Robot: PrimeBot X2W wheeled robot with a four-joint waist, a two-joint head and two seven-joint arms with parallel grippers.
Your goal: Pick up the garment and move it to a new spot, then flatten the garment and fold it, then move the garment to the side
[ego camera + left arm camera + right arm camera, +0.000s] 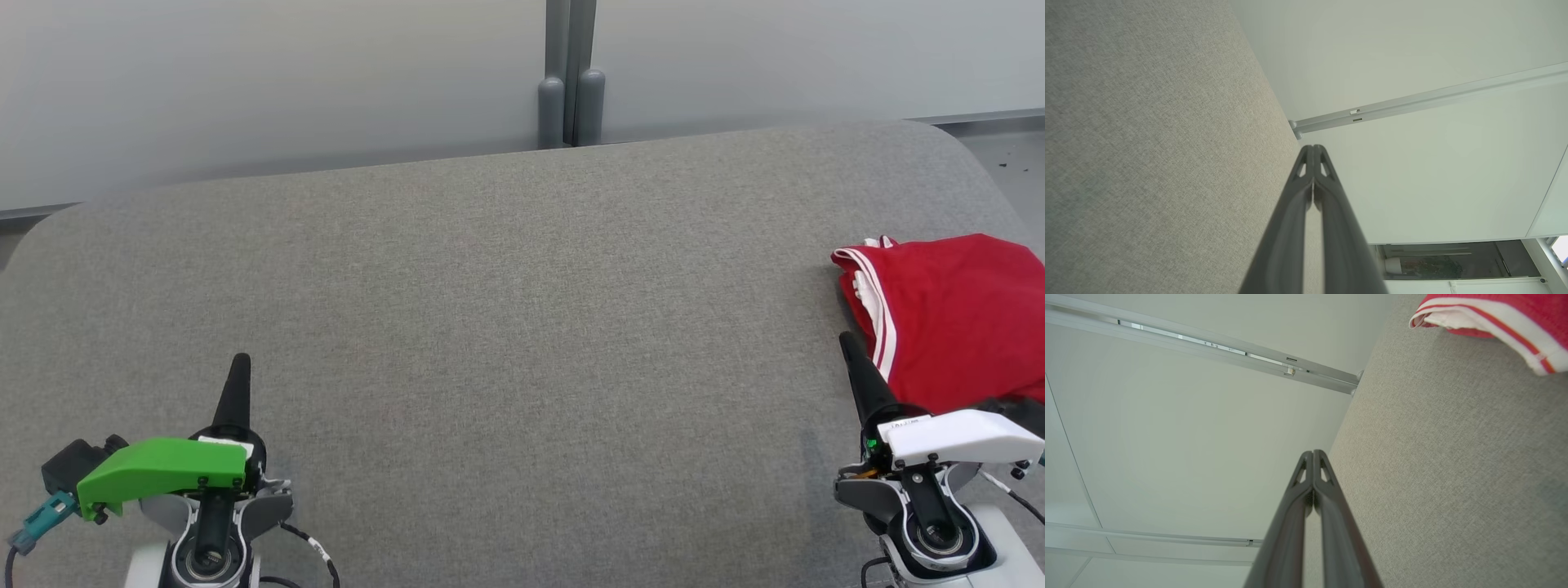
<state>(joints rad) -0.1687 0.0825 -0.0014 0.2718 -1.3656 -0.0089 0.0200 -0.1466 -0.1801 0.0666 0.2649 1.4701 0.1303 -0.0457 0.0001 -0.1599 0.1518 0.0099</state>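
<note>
garment [955, 318] lies folded beside the right pincer [847, 343]; it and the left pincer [239, 363] point forward, closed, empty.

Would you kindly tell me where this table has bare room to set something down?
The grey table is bare from the left gripper to the right gripper, back to its far edge. Only the right end is crowded, where the red garment lies.

garment [955, 318] — right edge cropped

Garment [955, 318] on table's [490, 327] right edge
</note>
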